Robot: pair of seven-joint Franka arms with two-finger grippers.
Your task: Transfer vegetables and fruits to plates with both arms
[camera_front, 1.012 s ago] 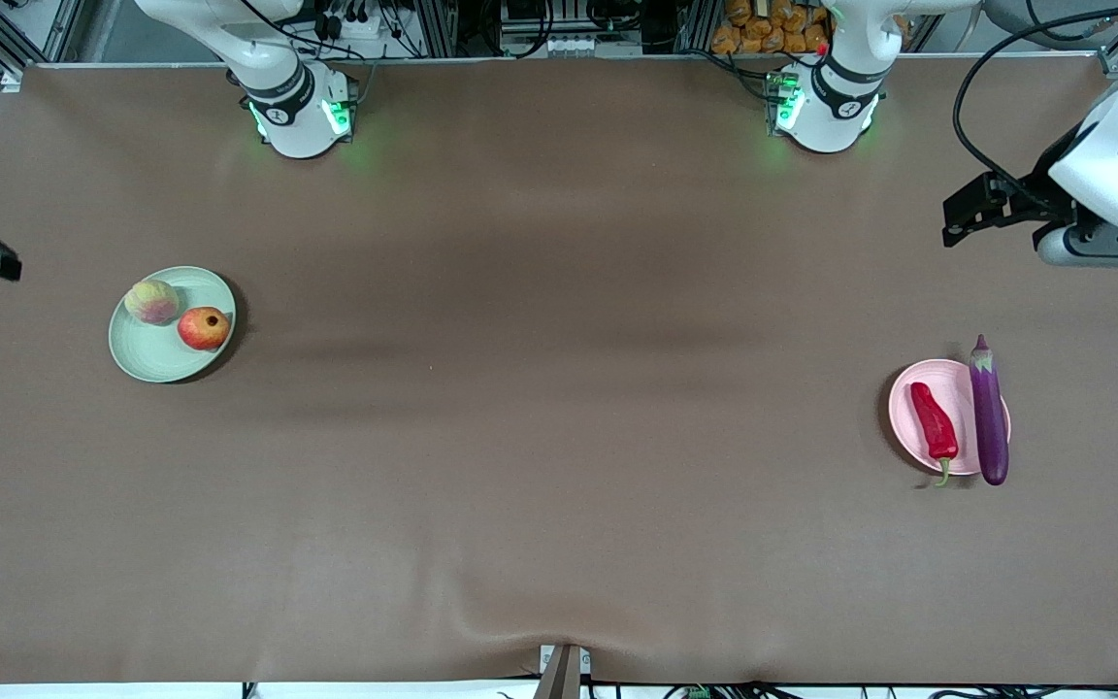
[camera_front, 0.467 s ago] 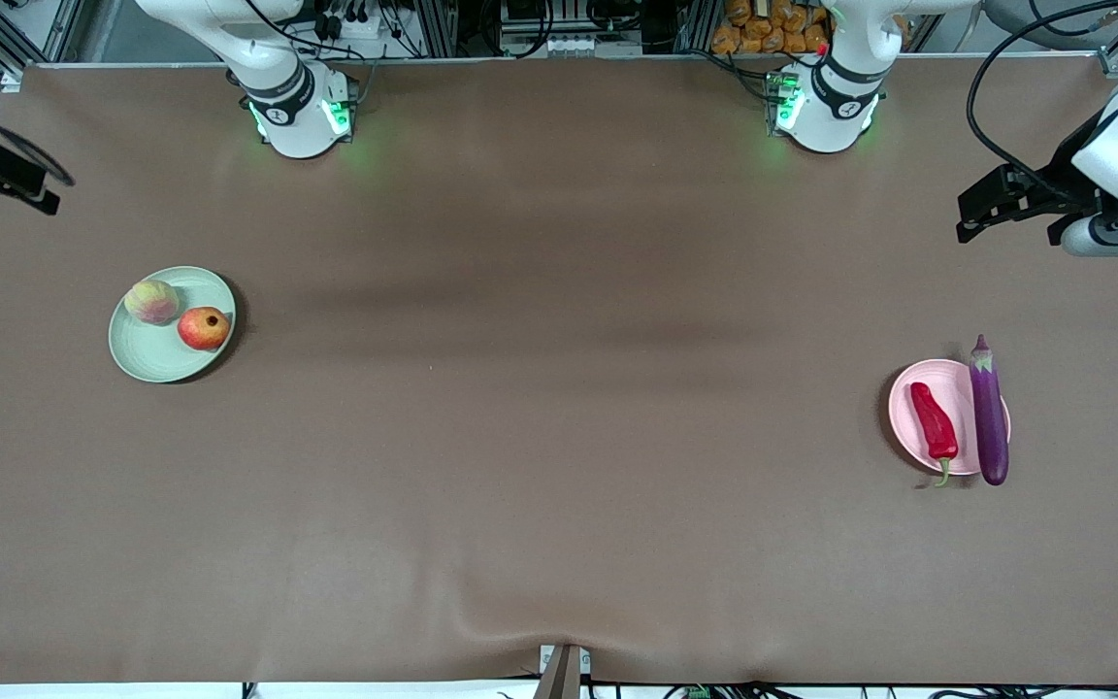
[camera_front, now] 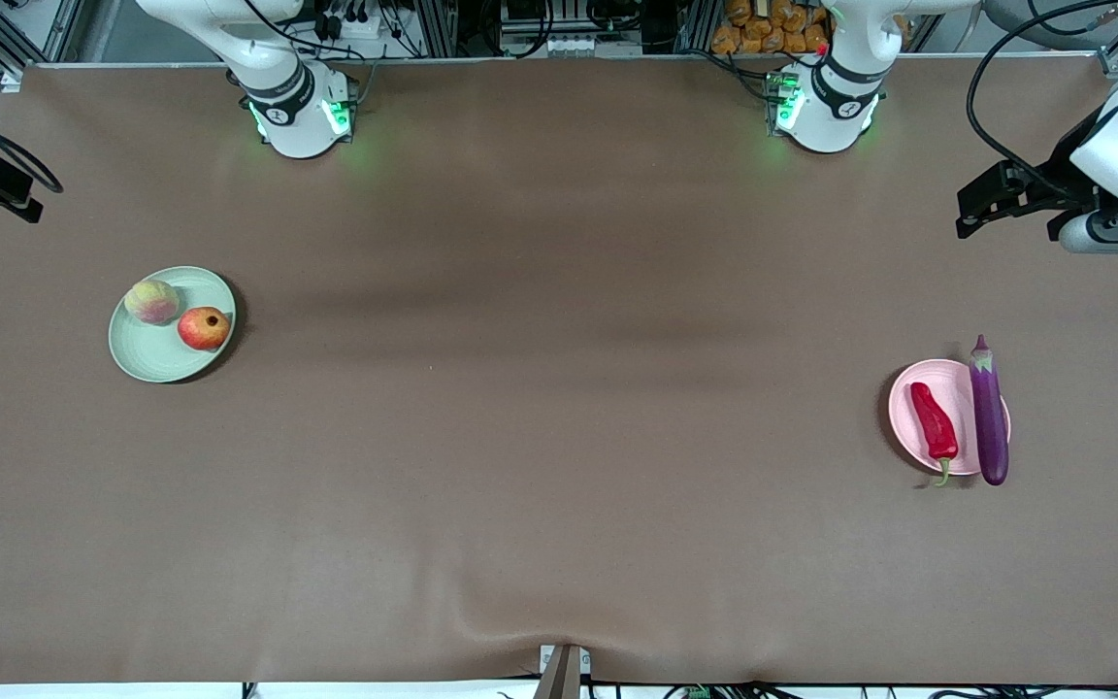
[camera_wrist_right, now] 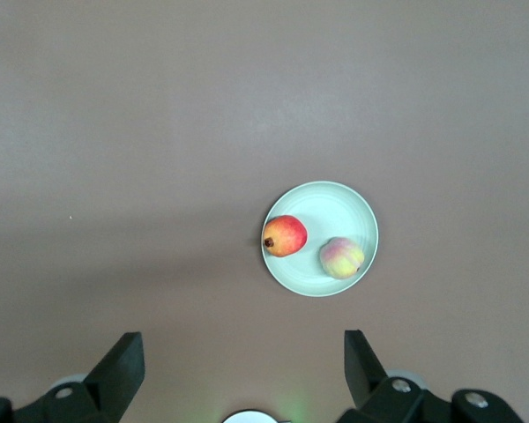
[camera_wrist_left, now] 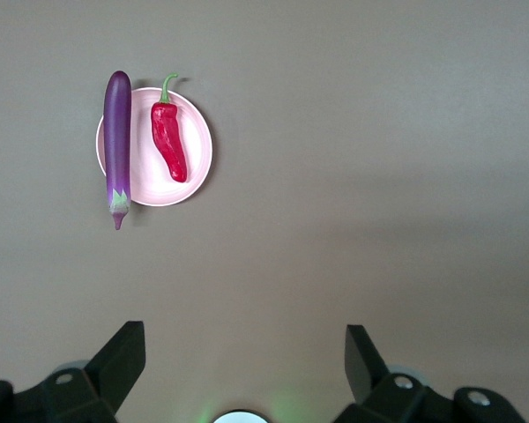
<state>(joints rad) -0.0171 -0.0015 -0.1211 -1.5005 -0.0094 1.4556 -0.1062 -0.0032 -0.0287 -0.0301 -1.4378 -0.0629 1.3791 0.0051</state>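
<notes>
- The eggplant [camera_front: 989, 419] lies along the pink plate [camera_front: 908, 400]'s rim, at the left arm's end of the tabletop [camera_front: 559, 437]; its long axis runs 12 to 6 in the front view, cap at 12.
- The chili [camera_front: 934, 423] lies on the same plate, green stem toward 6, overhanging the rim.
- Peach [camera_front: 151, 301] and pomegranate [camera_front: 203, 328] sit side by side on the green plate [camera_front: 147, 359], near the right arm's end.
- The left claw [camera_wrist_left: 244, 352] hangs spread and empty, well apart from the pink plate.
- The right claw [camera_wrist_right: 243, 352], likewise spread and empty, is cut off at the front view's edge.
</notes>
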